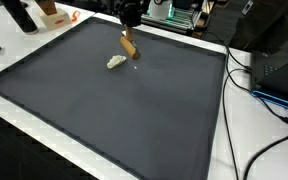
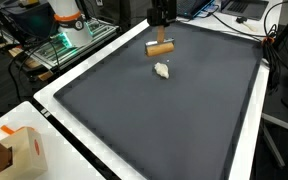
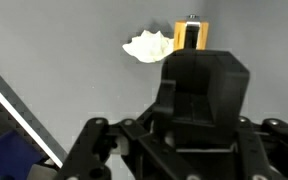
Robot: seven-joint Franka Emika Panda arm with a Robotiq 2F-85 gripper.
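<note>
Big dark mat covers most of the bench. The gripper hangs over the far end, with a small wooden thing in its fingers. It's clamped on it, not open. A tiny white crumpled scrap lies on the mat below it.

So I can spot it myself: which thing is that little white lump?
Find the big dark grey mat. Near its far edge, held up in the black claw, is a tan wooden thing; the white lump lies on the mat below it. It alone is pale and crumpled, the wooden thing being straight-edged.
</note>
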